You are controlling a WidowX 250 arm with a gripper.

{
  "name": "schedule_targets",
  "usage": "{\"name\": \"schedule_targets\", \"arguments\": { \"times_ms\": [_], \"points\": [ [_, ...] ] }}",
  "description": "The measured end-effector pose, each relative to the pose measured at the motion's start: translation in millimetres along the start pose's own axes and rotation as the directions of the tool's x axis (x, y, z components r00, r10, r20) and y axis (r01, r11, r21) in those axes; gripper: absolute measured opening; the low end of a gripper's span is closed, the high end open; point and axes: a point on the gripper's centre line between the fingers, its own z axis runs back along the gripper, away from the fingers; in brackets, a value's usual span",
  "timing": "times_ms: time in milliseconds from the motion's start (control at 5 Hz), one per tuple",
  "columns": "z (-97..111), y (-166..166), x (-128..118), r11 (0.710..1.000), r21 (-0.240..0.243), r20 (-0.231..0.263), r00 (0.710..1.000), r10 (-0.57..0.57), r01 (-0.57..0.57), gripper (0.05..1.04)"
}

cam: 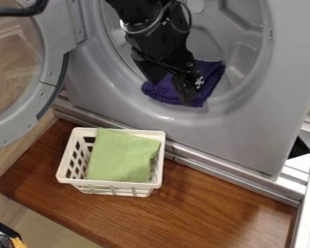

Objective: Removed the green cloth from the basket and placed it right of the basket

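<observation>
Camera view: the black jaws (170, 93) hung at the mouth of the washing machine (228, 140), over the purple cloth (211, 77). They stood well open, one set to the left and the other lower and further right, with a clear gap between them and purple fabric behind. Nothing could be made out as gripped; whether either tip touched the purple cloth, could not tell from this angle. That cloth lay bunched on the lower lip of the drum opening, partly hidden by the jaws. The green cloth (122, 157), the task's item, lay inside the white basket (66, 167), well apart from the jaws. It was spread fairly flat, its upper left corner up at the back rim, leaving the slotted left wall exposed. Basket upright on the brown wooden worktop (216, 208), just in front of the machine, toward the left of the view. The round door (54, 55) stood open at upper left, its clear pane showing light wood grain beyond.
</observation>
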Motion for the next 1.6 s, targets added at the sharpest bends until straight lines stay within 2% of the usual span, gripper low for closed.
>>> {"name": "schedule_targets", "arguments": {
  "times_ms": [200, 400, 600, 800, 1000, 1200, 1400, 1600],
  "points": [
    [-5.8, -0.9, -6.7, 1.000, -0.006, -0.028, 1.000, 0.007, -0.007, 1.000],
    [-5.1, 12.9, -26.4, 0.997, 0.068, -0.082, 0.996, 0.039, -0.034, 1.000],
    [-13.2, 24.3, -43.2, 0.993, 0.095, -0.114, 0.990, 0.078, -0.067, 1.000],
    [-35.5, 34.9, -65.4, 0.989, 0.117, -0.140, 0.985, 0.104, -0.087, 1.000],
    [-67.8, 45.2, -87.9, 0.986, 0.134, -0.187, 0.975, 0.121, -0.097, 1.000],
    [-90.6, 54.3, -106.1, 0.979, 0.169, -0.238, 0.959, 0.155, -0.116, 1.000],
    [-108.7, 59.2, -111.7, 0.977, 0.174, -0.256, 0.952, 0.168, -0.126, 1.000],
    [-125.8, 62.8, -126.0, 0.972, 0.193, -0.297, 0.936, 0.187, -0.133, 0.965]
  ]
}}
